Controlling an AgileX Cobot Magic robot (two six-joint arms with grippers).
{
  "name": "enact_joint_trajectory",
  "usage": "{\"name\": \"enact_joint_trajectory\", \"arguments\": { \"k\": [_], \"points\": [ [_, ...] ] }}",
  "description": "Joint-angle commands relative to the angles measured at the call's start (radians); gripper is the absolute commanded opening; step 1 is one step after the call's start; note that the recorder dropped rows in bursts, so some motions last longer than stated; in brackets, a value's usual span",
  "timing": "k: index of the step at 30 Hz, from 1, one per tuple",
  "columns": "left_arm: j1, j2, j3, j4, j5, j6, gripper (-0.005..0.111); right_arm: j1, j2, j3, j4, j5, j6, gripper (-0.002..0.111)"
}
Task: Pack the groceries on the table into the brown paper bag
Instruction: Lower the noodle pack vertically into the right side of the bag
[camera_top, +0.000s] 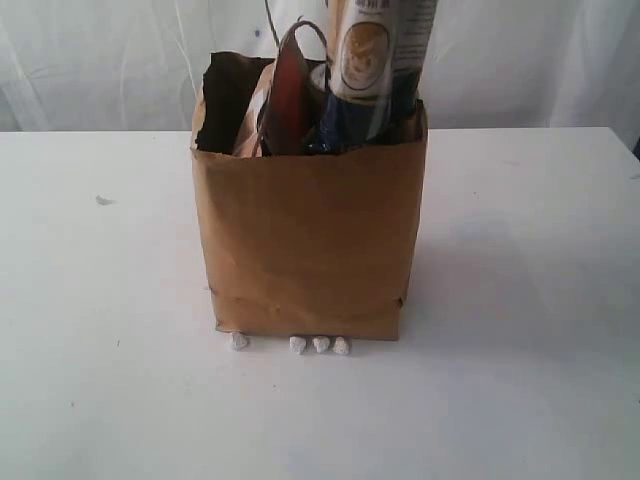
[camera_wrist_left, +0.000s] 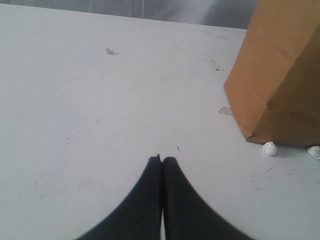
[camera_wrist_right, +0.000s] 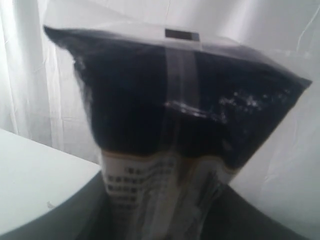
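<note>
The left tool (camera_wrist_left: 161, 161), its fingers pressed together and holding nothing, hangs low over the white desk (camera_top: 100, 300) to the left of the brown paper bag (camera_top: 310, 240), well apart from it. The bag stands upright at mid-desk, other groceries showing dark in its open mouth and small white lumps (camera_top: 320, 344) lying against its front foot. At the right side of the bag's mouth the long dark-blue packet (camera_top: 375, 60) stands almost upright, its lower end inside the bag and its upper end rising out of the exterior view. The right tool (camera_wrist_right: 165, 220), above the bag, appears to pinch that packet between two blurred dark fingers. Judged from this, what remains is a drop straight down along the packet's long axis, and the right arm is the nearer one.
</note>
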Motion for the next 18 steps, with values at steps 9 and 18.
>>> {"name": "enact_joint_trajectory", "arguments": {
  "k": [9,18],
  "points": [
    [0.001,-0.004,0.004,-0.006,-0.001,-0.004,0.000,-0.001,-0.013,-0.044,-0.194,0.037,0.105,0.000],
    [0.001,-0.004,0.004,-0.006,-0.001,-0.004,0.000,-0.001,0.014,-0.044,-0.211,0.073,0.076,0.000]
  ]
}}
